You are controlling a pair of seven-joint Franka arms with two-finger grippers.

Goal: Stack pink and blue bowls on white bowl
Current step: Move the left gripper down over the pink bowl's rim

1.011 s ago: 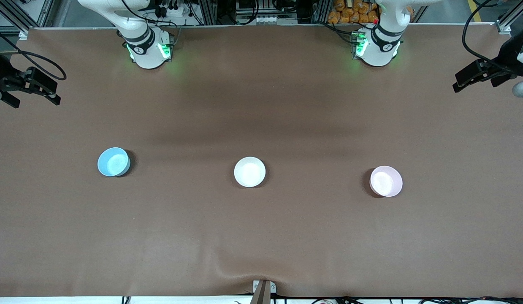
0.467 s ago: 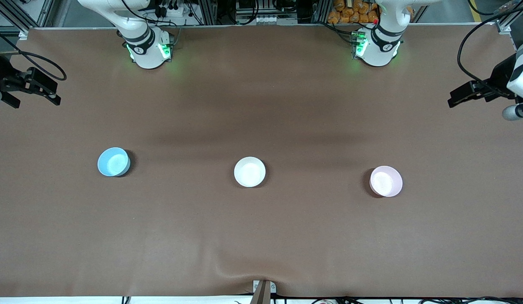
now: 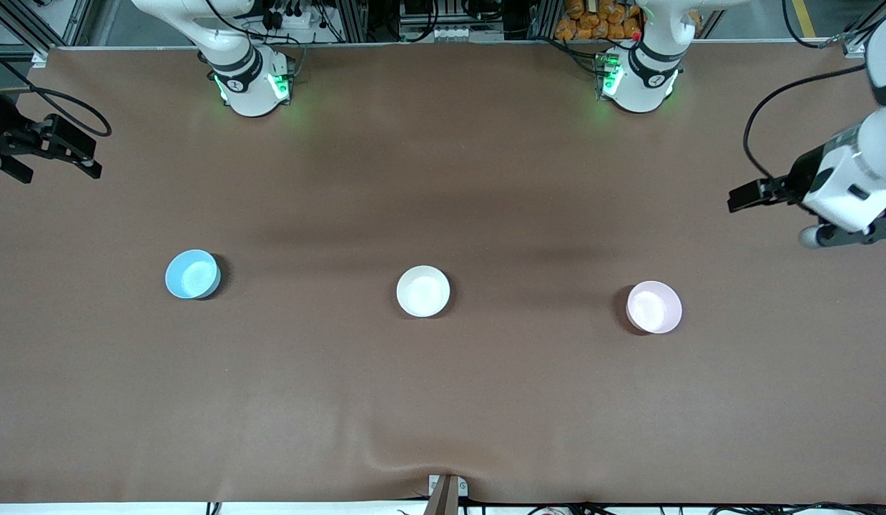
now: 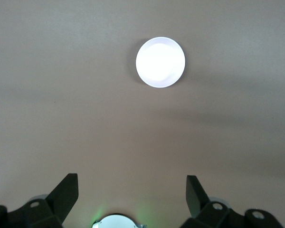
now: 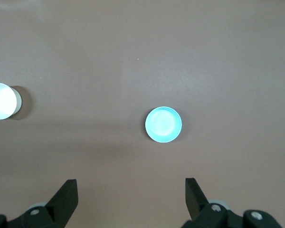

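Note:
Three bowls stand apart in a row on the brown table. The blue bowl (image 3: pixel 192 274) (image 5: pixel 163 124) is toward the right arm's end. In the middle is the white bowl (image 3: pixel 422 291) (image 5: pixel 2 100). The pink bowl (image 3: pixel 653 307) (image 4: pixel 160 62) sits toward the left arm's end. My left gripper (image 3: pixel 736 200) (image 4: pixel 131 183) hangs open and empty over bare table at its own end, well apart from the pink bowl. Over the table's edge at the other end, my right gripper (image 3: pixel 91 156) (image 5: pixel 131 185) is open and empty, far from the blue bowl.
The two arm bases (image 3: pixel 251 86) (image 3: pixel 637 82) glow green along the table's back edge. A small metal bracket (image 3: pixel 446 490) sits at the front edge, where the brown cloth wrinkles. Wide bare tabletop lies around and between the bowls.
The left arm has swung in from the table's end, carrying its open gripper closer to the pink bowl. The right arm and all three bowls have stayed put.

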